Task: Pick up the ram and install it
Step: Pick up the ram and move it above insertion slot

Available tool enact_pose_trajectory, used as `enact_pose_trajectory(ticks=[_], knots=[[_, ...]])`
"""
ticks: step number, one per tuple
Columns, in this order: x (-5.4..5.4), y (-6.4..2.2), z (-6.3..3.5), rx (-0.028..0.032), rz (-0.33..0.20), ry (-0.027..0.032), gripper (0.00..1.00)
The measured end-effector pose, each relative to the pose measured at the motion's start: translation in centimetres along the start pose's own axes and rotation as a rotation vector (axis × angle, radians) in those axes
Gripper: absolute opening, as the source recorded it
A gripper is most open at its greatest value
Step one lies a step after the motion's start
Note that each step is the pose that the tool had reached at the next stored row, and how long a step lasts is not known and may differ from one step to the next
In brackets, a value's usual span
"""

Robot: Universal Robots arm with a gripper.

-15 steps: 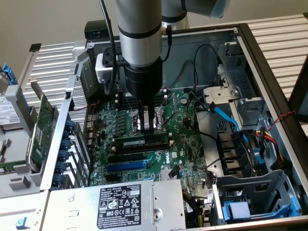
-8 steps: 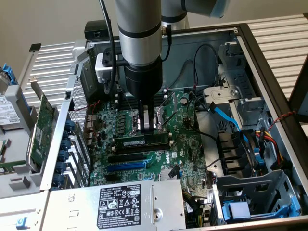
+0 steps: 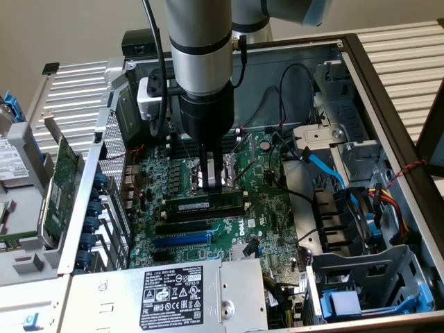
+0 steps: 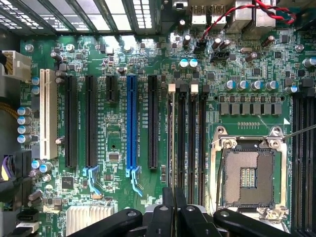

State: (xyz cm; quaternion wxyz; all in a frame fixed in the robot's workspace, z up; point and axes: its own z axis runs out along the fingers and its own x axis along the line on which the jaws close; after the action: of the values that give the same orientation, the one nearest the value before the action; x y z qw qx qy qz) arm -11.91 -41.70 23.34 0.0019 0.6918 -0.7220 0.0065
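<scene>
Nearest you in the exterior view lay the grey power supply with its black label, at the front edge of the open computer case. Just beyond it you had the green motherboard and its row of expansion slots, among them the blue slot, which the wrist view showed running parallel to its black neighbours.

Past those slots stood the ram, upright on its long edge in the memory slot nearest the expansion slots, its pale label facing you. The wrist view caught it edge-on as a thin line, lying between the black expansion slots and the open processor socket, with the other memory slots beside it bare.

Your gripper came straight down onto the ram at about the middle of its length. Its jaws were pressed almost together, pinching the stick's thin top edge; in the wrist view the dark fingers met right over that line, with the gripper centred on it.

Farther back, the grey arm rose out of the case. Toward the exterior view's right a blue cable crossed toward the drive bays, well apart from the ram.
</scene>
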Motion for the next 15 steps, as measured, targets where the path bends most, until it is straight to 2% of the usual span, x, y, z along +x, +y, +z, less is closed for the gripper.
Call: enact_pose_trajectory(ticks=[15], knots=[[-0.06, 0.04, 0.13, 0.0000, 0.000, 0.0001, 0.12]])
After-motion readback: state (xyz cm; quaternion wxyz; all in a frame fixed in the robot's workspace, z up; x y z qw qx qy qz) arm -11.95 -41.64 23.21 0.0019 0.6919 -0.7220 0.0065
